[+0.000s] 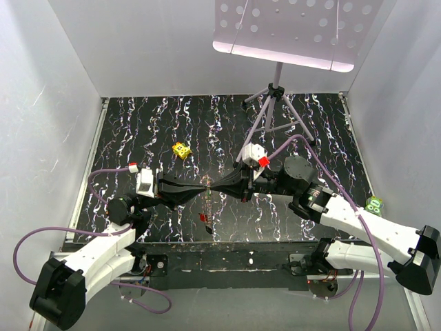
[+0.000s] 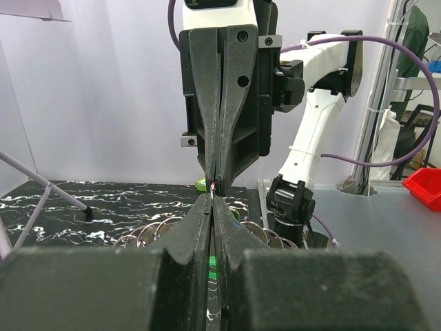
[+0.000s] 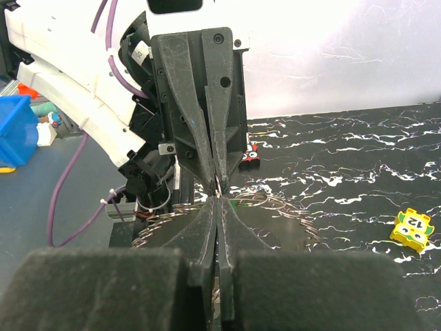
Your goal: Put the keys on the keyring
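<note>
My left gripper (image 1: 204,187) and right gripper (image 1: 212,186) meet tip to tip above the middle of the black table, the right one shut and the left nearly so. In the right wrist view a thin silvery arc of the keyring (image 3: 218,186) is pinched at the left gripper's tips. In the left wrist view a tiny reddish key (image 2: 214,185) sits at the right gripper's tips. My right gripper (image 3: 219,198) shows no gap between its fingers. A red-headed key (image 1: 203,218) lies just nearer than the tips. A green bit (image 2: 212,262) shows below the left fingers.
A yellow block (image 1: 181,149) lies beyond the grippers. The grey tripod stand (image 1: 275,103) stands at the back right. A green object (image 1: 374,205) sits at the table's right edge. Silvery wire loops (image 3: 296,208) fan out low under the fingertips.
</note>
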Motion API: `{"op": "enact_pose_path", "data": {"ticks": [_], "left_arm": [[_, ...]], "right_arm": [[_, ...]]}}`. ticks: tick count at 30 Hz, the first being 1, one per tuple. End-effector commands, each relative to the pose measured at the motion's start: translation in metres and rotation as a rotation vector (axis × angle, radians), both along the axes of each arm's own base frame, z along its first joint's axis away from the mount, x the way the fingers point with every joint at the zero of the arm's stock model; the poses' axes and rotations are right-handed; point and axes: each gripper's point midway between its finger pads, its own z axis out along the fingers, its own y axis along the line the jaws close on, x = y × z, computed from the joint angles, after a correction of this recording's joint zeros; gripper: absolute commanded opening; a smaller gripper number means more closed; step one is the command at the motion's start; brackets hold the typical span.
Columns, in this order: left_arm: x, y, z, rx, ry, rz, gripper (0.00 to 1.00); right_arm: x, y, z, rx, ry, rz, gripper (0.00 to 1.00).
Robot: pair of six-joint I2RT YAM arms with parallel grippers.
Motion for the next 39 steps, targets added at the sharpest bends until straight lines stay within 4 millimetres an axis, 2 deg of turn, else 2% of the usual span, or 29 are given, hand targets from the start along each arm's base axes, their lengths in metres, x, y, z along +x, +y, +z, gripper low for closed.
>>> {"op": "enact_pose_path", "data": {"ticks": [1,20,32,39], "left_arm": [[-0.0179,0.01,0.0258,-0.088,-0.177,0.007,0.0],[-0.0169,0.01,0.0246,-0.085,-0.173,0.013,0.0],[-0.0169,0.0105,0.0237,-0.084,-0.173,0.02,0.0],[-0.0157,0.0116,0.0242,-0.089,-0.174,0.033,0.0]], "right_arm": [[0.0036,0.0,0.0388,0.098,-0.06,-0.02,0.01],[0.0023,-0.0002,0.0369,0.091,-0.087,-0.01,0.01],[0.0083,0.0005,0.0407,0.099,-0.054,-0.042,0.01],[0.0015,0.0005,0.0366,0.092,-0.058,-0.006,0.01]]}}
